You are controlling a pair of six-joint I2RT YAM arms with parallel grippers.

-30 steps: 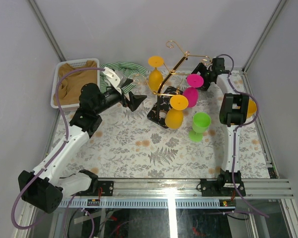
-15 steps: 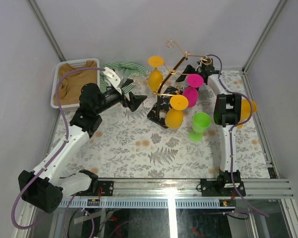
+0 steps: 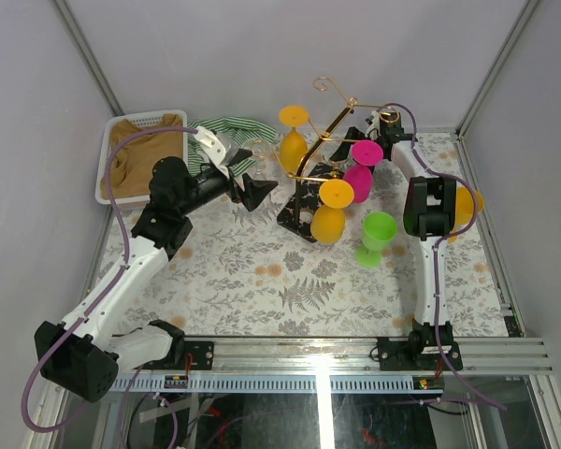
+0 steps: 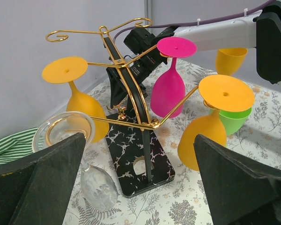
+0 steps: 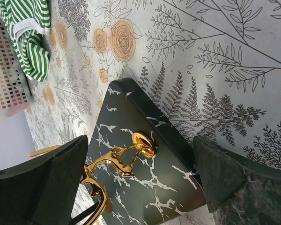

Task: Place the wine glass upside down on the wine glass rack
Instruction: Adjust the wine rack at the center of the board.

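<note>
As both jaws gape empty, rack base (image 5: 164,183) corner framed by R jaws

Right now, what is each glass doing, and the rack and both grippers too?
wine glass rack: standing upright on the table, four glasses on it.
pink glass: hanging upside down.
far orange glass: hanging upside down.
near orange glass: hanging upside down.
clear glass: hanging upside down.
green glass: standing upright on the table.
third orange glass: upright, off the rack.
left gripper: open, empty.
right gripper: open, empty.
</note>
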